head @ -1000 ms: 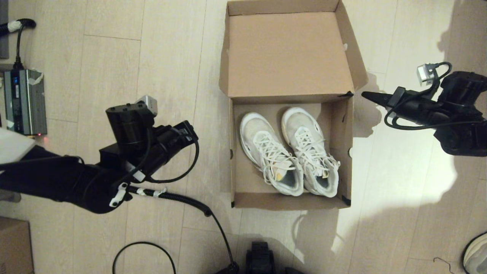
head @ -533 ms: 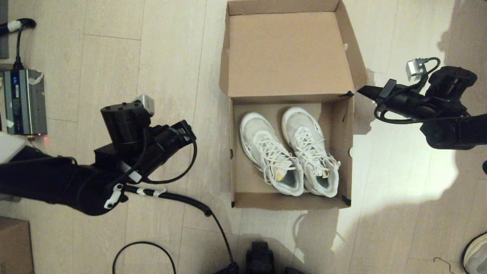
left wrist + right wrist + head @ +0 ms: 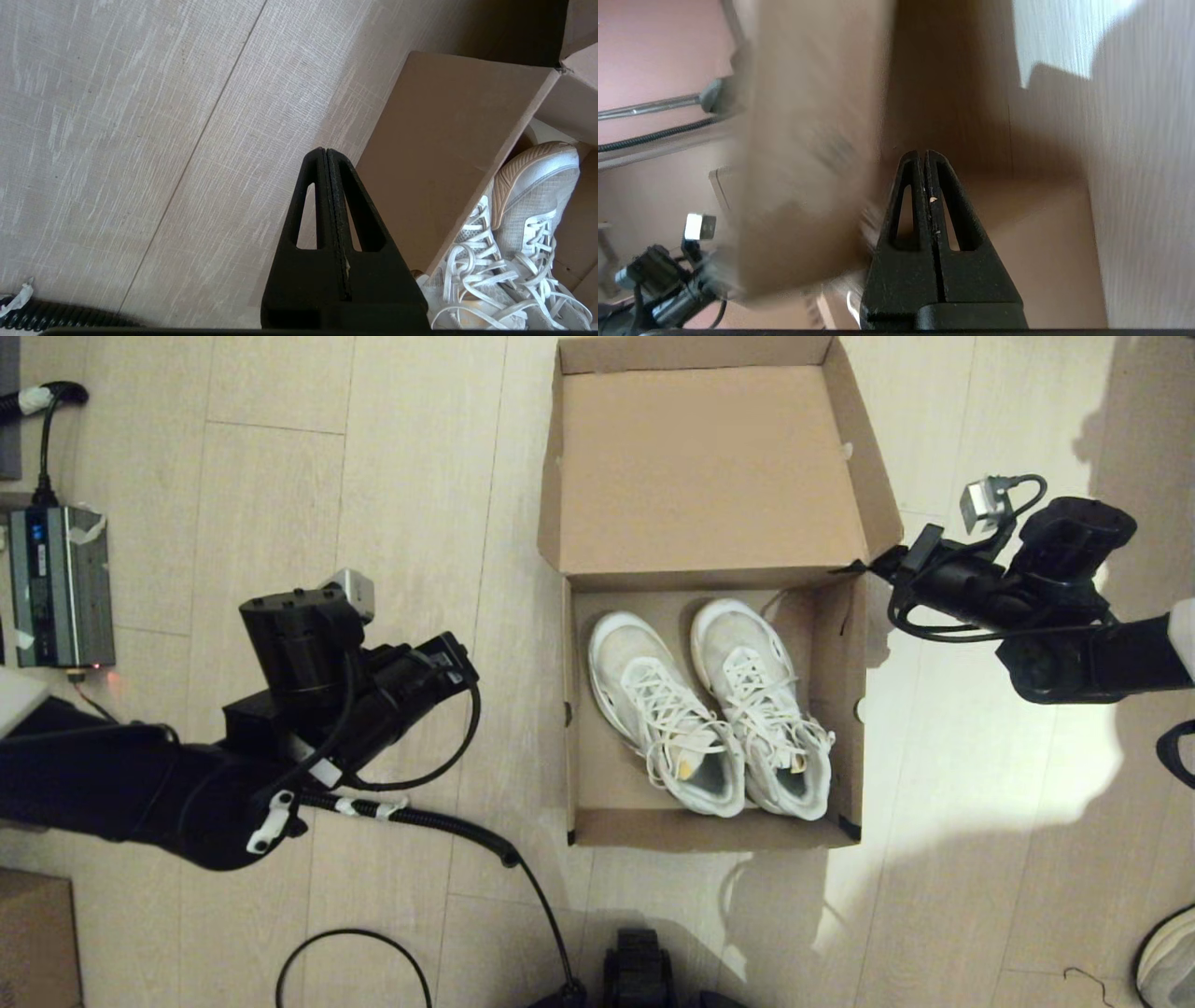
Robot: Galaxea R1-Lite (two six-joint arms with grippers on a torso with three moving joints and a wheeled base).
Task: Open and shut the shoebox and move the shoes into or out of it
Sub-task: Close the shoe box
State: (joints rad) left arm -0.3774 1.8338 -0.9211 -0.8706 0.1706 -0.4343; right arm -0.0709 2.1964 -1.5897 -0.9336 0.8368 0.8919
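Observation:
The brown shoebox (image 3: 597, 821) lies open on the floor, its flap lid (image 3: 709, 467) leaning back on the far side. Both white sneakers (image 3: 709, 709) sit side by side inside, toes toward the lid. My right gripper (image 3: 873, 565) is shut and empty, its tip at the box's far right corner where the lid hinges. In the right wrist view that gripper (image 3: 923, 153) points at the lid's cardboard (image 3: 808, 140). My left gripper (image 3: 457, 658) is shut and hangs left of the box; in its wrist view (image 3: 323, 150) the box wall (image 3: 434, 154) and shoes (image 3: 514, 219) show beside it.
A grey power unit (image 3: 58, 583) lies at the far left with a cable. A smaller brown carton (image 3: 33, 938) sits at the bottom left corner. A lone shoe (image 3: 1169, 957) peeks in at the bottom right. Black cables (image 3: 467, 831) cross the floor near the front.
My right arm has swung left and away from me, bringing its shut tip from beside the box to the lid's hinge corner. The left arm drifted slightly. Box and shoes have not moved.

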